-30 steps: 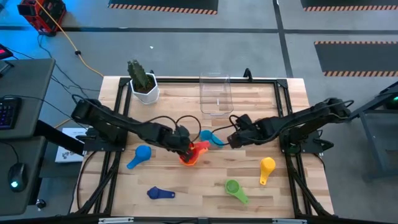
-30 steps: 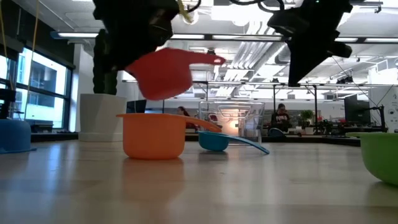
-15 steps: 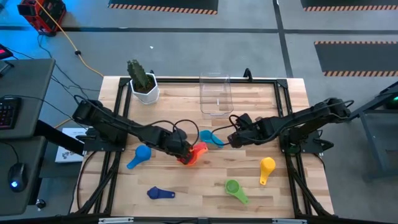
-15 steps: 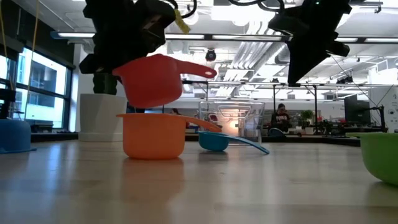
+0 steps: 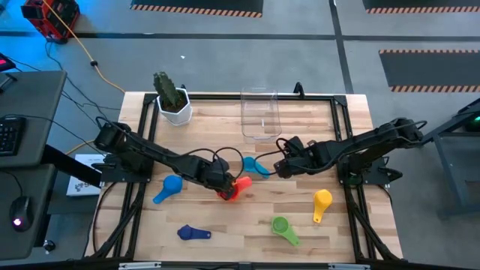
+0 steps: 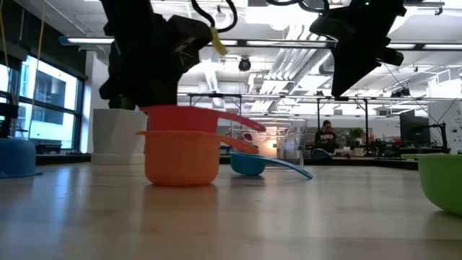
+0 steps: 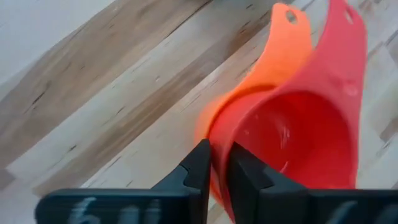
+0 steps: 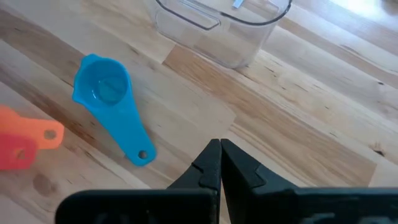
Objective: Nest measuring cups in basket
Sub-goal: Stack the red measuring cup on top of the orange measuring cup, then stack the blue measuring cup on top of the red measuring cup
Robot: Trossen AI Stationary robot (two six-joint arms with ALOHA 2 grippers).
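Left gripper [image 7: 219,167] low over the counter [image 5: 225,225], jaws narrow and clamped on the rim wall of the red measuring cup [image 7: 292,134]. Red cup partly inside the orange measuring cup [image 6: 182,153], its rim clearly higher in the low view, both handles pointing the same way, away from the jaws. Orange cup resting flat on the counter directly beneath those jaws.

Right gripper [image 8: 220,163] raised above the counter, jaws pressed together, holding nothing. Light blue measuring cup [image 8: 111,106] lying on the counter just ahead of these jaws, bowl up, handle toward them, not touching the nested pair. Clear basket [image 5: 260,114] farther beyond the right jaws, near the counter's far edge, upright; no cup visible inside.

Blue measuring cup [image 5: 169,187] on the counter beside the left arm, behind its jaws. Dark blue measuring cup [image 5: 193,233], green measuring cup [image 5: 283,227] and yellow measuring cup [image 5: 322,202] lying apart along the near side, well clear of both sets of jaws. White pot with cactus [image 5: 172,99] at the far corner, well apart from the left jaws.
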